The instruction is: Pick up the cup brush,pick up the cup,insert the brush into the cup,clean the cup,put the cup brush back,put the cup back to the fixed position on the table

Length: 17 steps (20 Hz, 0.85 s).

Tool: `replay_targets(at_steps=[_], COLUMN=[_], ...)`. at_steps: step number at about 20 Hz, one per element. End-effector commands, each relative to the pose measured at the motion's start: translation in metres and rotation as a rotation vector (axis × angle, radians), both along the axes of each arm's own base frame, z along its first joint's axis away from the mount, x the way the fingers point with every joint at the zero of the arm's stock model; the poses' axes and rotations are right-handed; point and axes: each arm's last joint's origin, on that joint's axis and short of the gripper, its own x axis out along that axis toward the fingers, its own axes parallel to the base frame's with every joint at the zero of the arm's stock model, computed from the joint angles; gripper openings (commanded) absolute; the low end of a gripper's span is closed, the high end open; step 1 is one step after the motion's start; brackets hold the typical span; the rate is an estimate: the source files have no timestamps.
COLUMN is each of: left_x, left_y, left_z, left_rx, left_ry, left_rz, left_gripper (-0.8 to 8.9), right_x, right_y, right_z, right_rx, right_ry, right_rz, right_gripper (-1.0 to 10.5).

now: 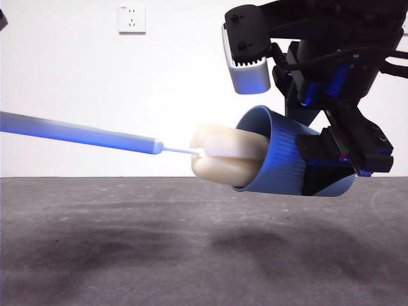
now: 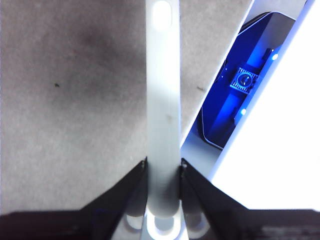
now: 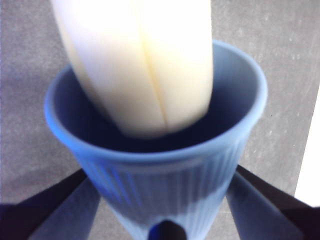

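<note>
Front view: mottled grey table (image 1: 127,255), white wall (image 1: 76,76)

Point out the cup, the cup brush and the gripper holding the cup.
cup (image 1: 280,156): front view, on its ribbed blue side wall.
cup brush (image 1: 226,156): front view, on the cream sponge head at the cup's mouth.
right gripper (image 3: 165,200): right wrist view, midway between its jaws, which clamp the cup.

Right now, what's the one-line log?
left hand: holds cup brush | right hand: holds cup tilted above table | sponge head in cup mouth
</note>
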Motion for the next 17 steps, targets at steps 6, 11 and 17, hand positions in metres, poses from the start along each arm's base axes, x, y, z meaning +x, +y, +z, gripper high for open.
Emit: replay_targets(at_steps=[6, 11, 17], left_x=[0.024, 0.031, 0.019], left_y=[-0.035, -0.044, -0.02], left_z=[-0.018, -0.025, -0.019], left_rx=[-0.144, -0.146, 0.014], left_ry=[0.017, 0.006, 0.01], left_rz=[-0.032, -0.027, 0.052], left_gripper=[-0.09, -0.09, -0.09], right_x=[0.001, 0.001, 0.002], right_y=[0.003, 0.003, 0.003], right_z=[0.001, 0.001, 0.001], right_rx=[0.029, 0.036, 0.077], right_ry=[-0.01, -0.011, -0.008], right_rz=[-0.002, -0.008, -0.051], right_gripper=[-0.2, -0.2, -0.2])
